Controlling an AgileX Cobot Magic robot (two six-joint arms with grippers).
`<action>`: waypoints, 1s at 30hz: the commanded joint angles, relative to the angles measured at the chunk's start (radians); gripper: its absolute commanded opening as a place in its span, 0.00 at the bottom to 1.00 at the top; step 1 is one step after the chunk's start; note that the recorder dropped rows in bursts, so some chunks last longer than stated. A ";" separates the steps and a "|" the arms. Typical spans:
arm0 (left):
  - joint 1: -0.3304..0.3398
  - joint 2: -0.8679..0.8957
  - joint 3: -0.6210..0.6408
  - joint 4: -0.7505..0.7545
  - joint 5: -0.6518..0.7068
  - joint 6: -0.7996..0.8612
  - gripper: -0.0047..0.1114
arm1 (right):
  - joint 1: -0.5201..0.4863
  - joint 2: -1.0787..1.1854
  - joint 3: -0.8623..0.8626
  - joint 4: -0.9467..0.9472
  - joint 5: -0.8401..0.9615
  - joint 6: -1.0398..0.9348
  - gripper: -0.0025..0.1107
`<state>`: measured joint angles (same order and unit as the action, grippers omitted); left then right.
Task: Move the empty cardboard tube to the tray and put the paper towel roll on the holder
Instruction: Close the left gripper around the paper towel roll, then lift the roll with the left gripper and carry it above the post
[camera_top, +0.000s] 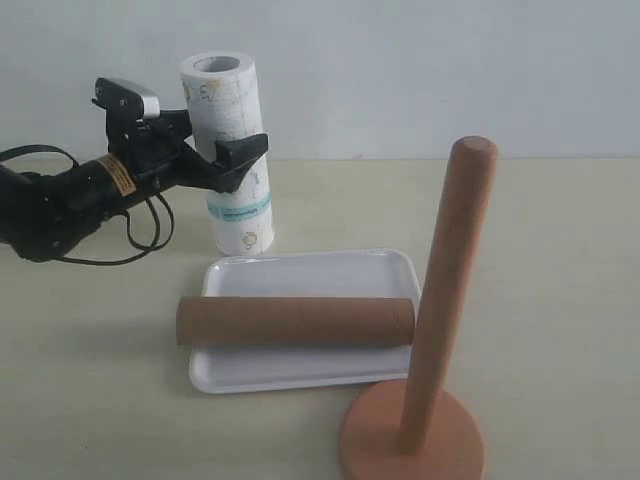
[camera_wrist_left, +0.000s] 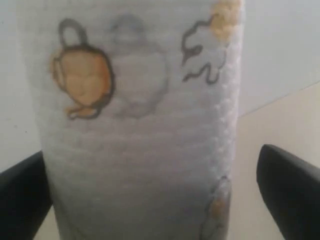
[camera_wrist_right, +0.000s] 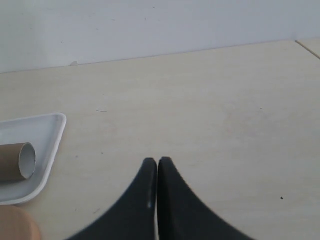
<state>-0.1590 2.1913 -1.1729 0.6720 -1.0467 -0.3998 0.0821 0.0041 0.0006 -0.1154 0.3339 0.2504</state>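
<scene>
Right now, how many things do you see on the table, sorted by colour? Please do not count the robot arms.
White: 2 (paper towel roll, tray)
Brown: 2 (cardboard tube, wooden holder)
Total: 4

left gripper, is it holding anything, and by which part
Nothing: the left gripper stands open around the upper middle of the paper towel roll, with a gap beside one finger.
</scene>
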 joint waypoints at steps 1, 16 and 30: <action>-0.005 0.031 -0.023 -0.003 0.007 -0.022 0.95 | -0.003 -0.004 -0.001 -0.004 -0.003 -0.002 0.02; -0.005 0.053 -0.027 -0.003 0.051 -0.012 0.54 | -0.003 -0.004 -0.001 -0.004 -0.003 -0.002 0.02; -0.003 -0.327 -0.025 0.221 0.130 -0.321 0.08 | -0.003 -0.004 -0.001 -0.004 -0.003 -0.002 0.02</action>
<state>-0.1590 1.9413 -1.1969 0.8304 -0.8933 -0.6362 0.0821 0.0041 0.0006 -0.1154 0.3339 0.2488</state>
